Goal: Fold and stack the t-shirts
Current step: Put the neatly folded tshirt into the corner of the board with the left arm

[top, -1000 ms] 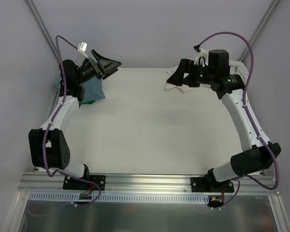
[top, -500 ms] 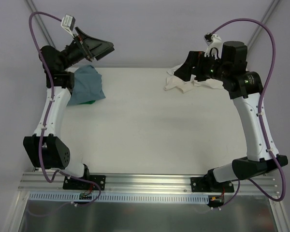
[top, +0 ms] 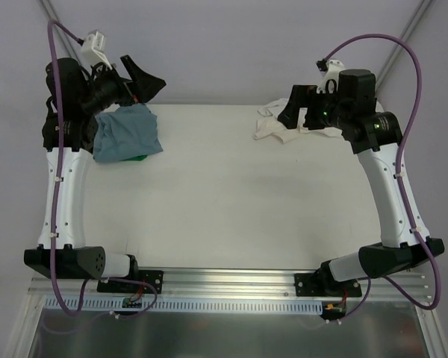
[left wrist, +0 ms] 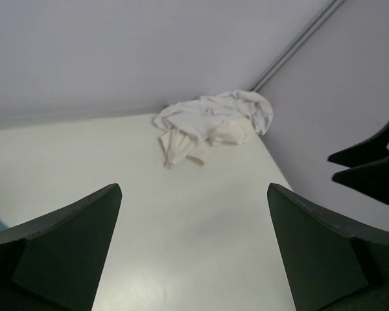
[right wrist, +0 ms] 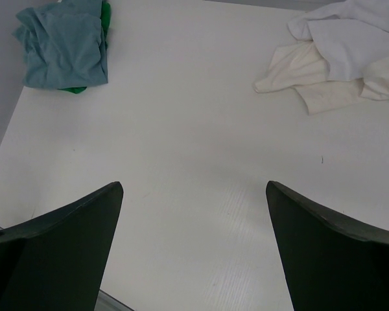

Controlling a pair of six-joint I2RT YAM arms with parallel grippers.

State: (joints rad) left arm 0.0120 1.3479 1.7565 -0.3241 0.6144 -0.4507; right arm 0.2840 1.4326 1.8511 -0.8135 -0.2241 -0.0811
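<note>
Spread wide and empty, the left gripper [left wrist: 192,188] and right gripper [right wrist: 193,185] hang over the table [top: 224,209], the slate-blue shirt [top: 127,133] covering the green shirt [top: 139,157] (just its edge shows) back left, the cream shirt [top: 278,130] crumpled back right.

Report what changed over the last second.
The left pincer drew back to the left as its arm straightened, uncovering more of the blue shirt. The right pincer lifted and shifted slightly right. Nothing was gripped or released; both pincers stayed open. The blue shirt, green shirt and cream shirt lie unmoved.
</note>
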